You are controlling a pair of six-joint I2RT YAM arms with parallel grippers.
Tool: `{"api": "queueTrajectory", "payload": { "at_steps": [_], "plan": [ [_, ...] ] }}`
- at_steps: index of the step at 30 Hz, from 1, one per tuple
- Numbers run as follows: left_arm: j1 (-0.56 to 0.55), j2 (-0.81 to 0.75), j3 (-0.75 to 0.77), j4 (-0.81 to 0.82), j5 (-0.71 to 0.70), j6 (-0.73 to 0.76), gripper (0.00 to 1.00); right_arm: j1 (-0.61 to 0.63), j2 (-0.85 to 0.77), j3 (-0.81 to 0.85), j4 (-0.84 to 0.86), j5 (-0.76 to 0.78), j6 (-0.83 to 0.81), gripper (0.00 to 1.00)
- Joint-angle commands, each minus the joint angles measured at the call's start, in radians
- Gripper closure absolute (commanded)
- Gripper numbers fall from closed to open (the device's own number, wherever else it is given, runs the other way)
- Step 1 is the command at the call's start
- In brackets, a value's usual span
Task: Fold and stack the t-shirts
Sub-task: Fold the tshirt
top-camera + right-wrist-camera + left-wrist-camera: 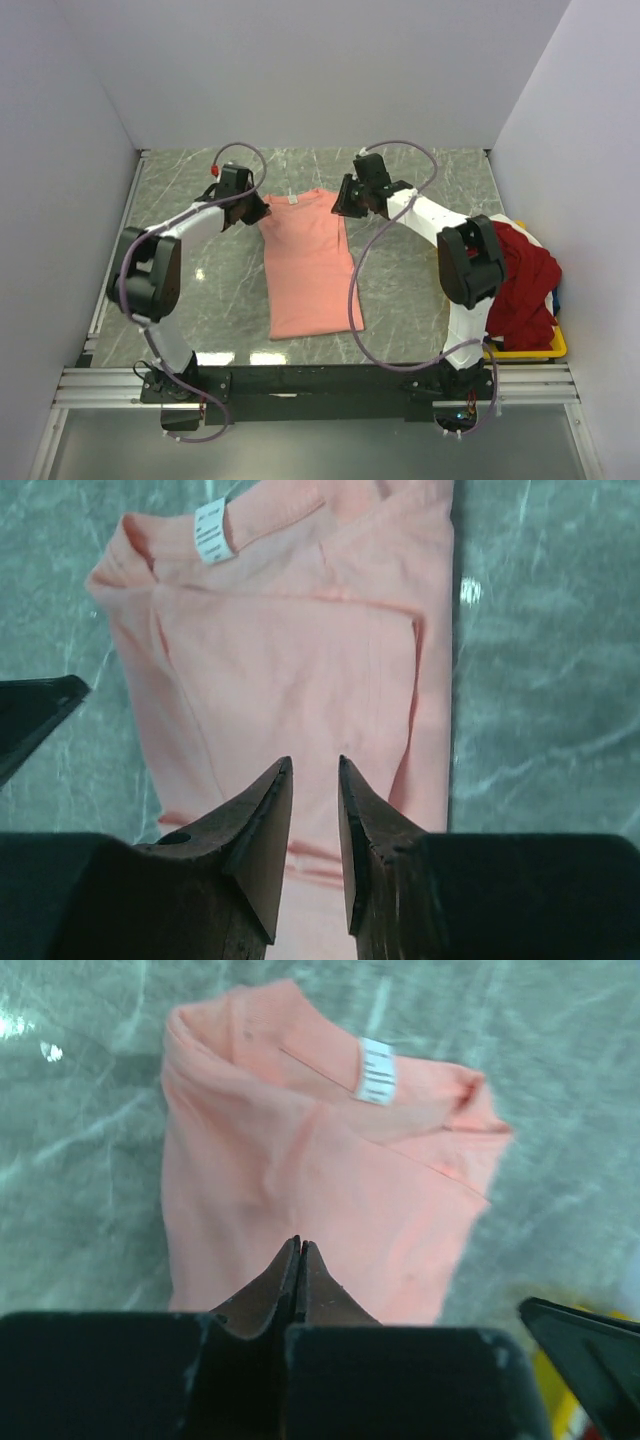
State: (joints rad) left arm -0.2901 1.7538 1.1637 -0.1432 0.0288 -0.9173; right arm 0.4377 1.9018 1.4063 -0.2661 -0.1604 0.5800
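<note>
Where white walls (300, 70) enclose the marbled table (215, 290), a salmon-pink t-shirt (308, 265) lies.

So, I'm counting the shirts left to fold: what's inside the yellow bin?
A heaped red shirt fills the yellow bin and spills over its rim, with a sliver of blue cloth at the right. Anything beneath is covered.

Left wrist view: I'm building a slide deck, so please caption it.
Shut left gripper above the narrow-folded salmon-pink t-shirt, its white neck tag showing, on a marbled table.
</note>
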Motion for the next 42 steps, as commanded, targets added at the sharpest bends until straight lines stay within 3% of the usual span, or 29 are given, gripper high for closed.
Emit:
{"api": "queueTrajectory", "payload": {
  "at_steps": [1, 7, 12, 21, 30, 35, 42],
  "plan": [
    [0.008, 0.129, 0.108, -0.081, -0.010, 0.040, 0.99, -0.013, 0.095, 0.111, -0.028, -0.048, -0.029, 0.68],
    [0.025, 0.314, 0.259, -0.081, 0.003, 0.049, 0.99, -0.039, 0.252, 0.276, -0.036, -0.083, -0.025, 0.68],
    [0.031, 0.389, 0.344, -0.081, 0.019, 0.067, 0.90, -0.079, 0.344, 0.362, -0.071, -0.088, -0.012, 0.68],
    [0.052, 0.431, 0.413, -0.091, 0.045, 0.101, 0.71, -0.142, 0.465, 0.467, -0.150, -0.126, 0.003, 0.68],
    [0.077, 0.336, 0.448, -0.065, 0.145, 0.161, 0.50, -0.152, 0.401, 0.514, -0.197, -0.140, -0.005, 0.68],
    [0.075, 0.187, 0.343, -0.038, 0.148, 0.158, 0.36, -0.160, 0.297, 0.494, -0.226, -0.123, -0.016, 0.62],
    [0.069, -0.139, -0.094, 0.037, 0.115, 0.025, 0.44, -0.148, -0.030, 0.156, -0.170, -0.102, 0.004, 0.59]
  ]
}}
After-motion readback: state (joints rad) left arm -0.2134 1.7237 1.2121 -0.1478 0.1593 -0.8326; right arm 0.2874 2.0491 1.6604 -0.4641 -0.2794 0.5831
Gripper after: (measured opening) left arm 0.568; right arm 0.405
